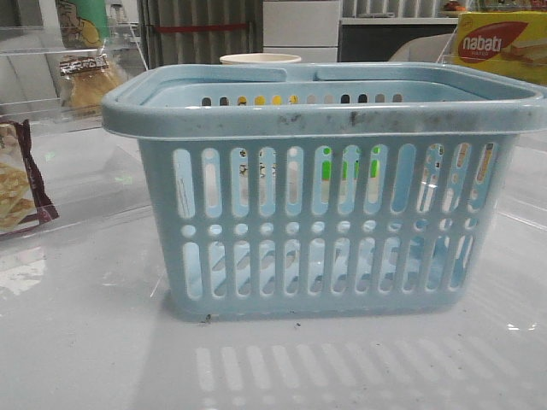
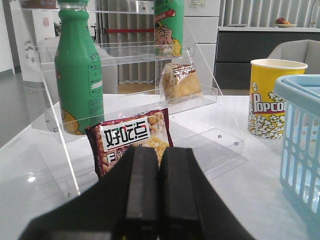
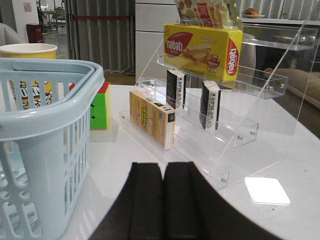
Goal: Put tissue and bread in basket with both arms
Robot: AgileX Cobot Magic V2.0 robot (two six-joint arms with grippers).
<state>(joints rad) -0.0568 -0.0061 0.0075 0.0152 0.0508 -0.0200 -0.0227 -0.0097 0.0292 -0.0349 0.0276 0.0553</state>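
The light-blue basket (image 1: 325, 120) stands in the middle of the table and looks empty. It also shows in the left wrist view (image 2: 302, 125) and the right wrist view (image 3: 45, 115). The bread (image 2: 181, 82) in its clear bag sits on a step of a clear rack left of the basket, also seen in the front view (image 1: 85, 81). A cream patterned pack (image 3: 150, 117), which looks like the tissue, stands on the lowest step of the right rack. My left gripper (image 2: 159, 165) is shut and empty, short of the left rack. My right gripper (image 3: 162, 172) is shut and empty, between basket and right rack.
A maroon-edged cracker packet (image 2: 132, 137) leans at the left rack's foot, with a green bottle (image 2: 77, 75) above. A popcorn cup (image 2: 270, 97) stands behind the basket. The right rack holds a yellow Nabati box (image 3: 202, 42) and two black-and-white packs (image 3: 176, 88). A colour cube (image 3: 100, 107) sits by the basket.
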